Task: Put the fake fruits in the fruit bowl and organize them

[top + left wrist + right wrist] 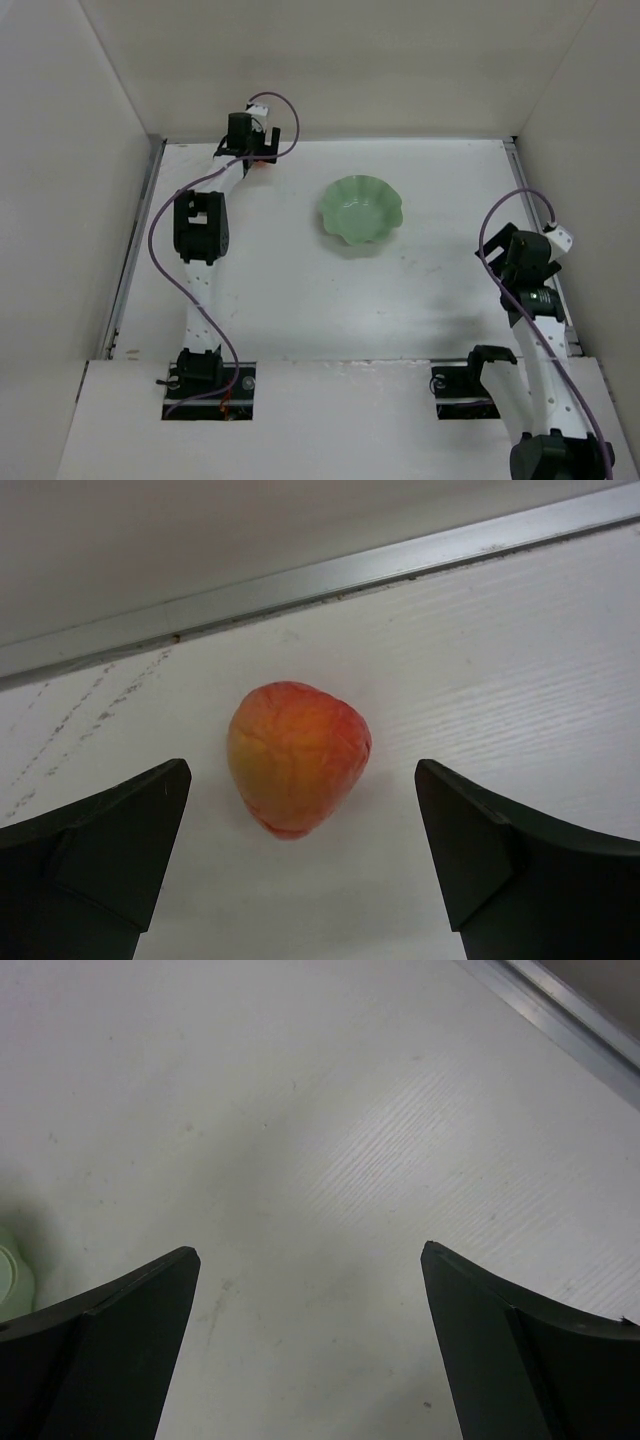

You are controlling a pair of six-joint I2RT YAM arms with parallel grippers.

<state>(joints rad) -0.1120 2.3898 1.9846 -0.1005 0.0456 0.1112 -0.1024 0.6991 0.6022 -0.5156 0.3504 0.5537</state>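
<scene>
The fake fruit [298,758], orange-red and smooth, lies on the white table close to the back metal rail. My left gripper [302,766] is open, its black fingers on either side of the fruit's near end and not touching it. In the top view the left gripper [250,152] is at the far left back, with only a speck of the fruit [259,166] showing below it. The pale green fruit bowl [361,210], with its wavy rim, stands empty mid-table. My right gripper [310,1250] is open over bare table, nothing between its fingers, with the bowl's edge [12,1278] at its left.
Tall pale walls enclose the table on the left, back and right. A metal rail [330,575] runs along the back edge just beyond the fruit. The right arm [528,275] sits folded near the right wall. Cables loop off both arms.
</scene>
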